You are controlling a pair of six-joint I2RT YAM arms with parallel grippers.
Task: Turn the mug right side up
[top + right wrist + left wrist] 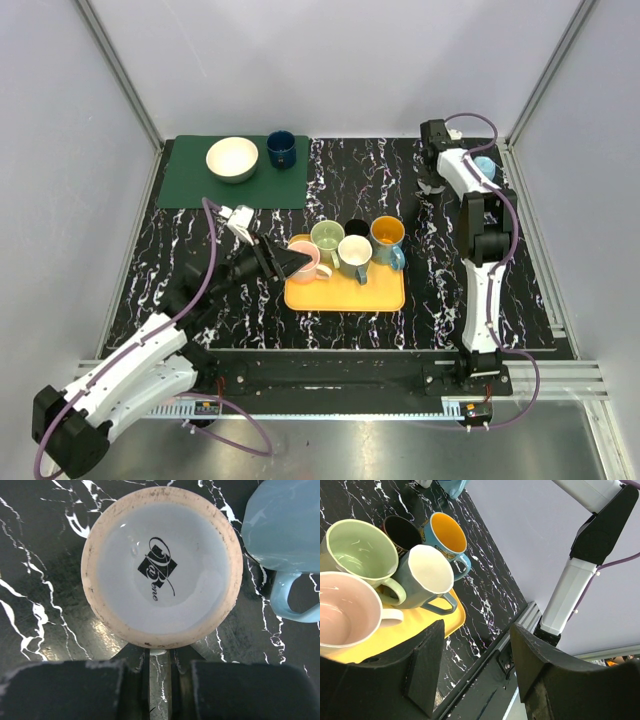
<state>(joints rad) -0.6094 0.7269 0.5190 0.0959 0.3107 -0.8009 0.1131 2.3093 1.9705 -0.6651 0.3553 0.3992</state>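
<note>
**Left gripper** [477, 635]: jaws spread wide, holding nothing. It is held high above the left edge of the tray [345, 293], near the pink mug [308, 263].

**Tray:** yellow, near the middle of the table [150, 270]. Five upright mugs are clustered here:
- the pink mug
- a green mug [327, 237]
- a grey mug [353, 254] with a white interior
- a black mug [357, 228]
- an orange-lined mug [388, 236]

Whether the two farthest stand on the tray cannot be told.

**Right gripper** [159, 672]: the arm reaches to the far right of the table, pointing down. The jaws stand close together, with only a slim strip of table showing between them. Whether they grip anything cannot be told.

**Mug** [160, 567]: upside down on the table, directly ahead of the right fingertips. Its unglazed foot ring and a dark logo face up. In the top view the arm mostly hides it. A blue mug [285, 525] lies on its side just beside it, handle towards the camera.

**Far left:** a green mat [190, 185] carries a cream bowl [232, 159] and a dark cup [281, 150], both upright and near each other.
</note>
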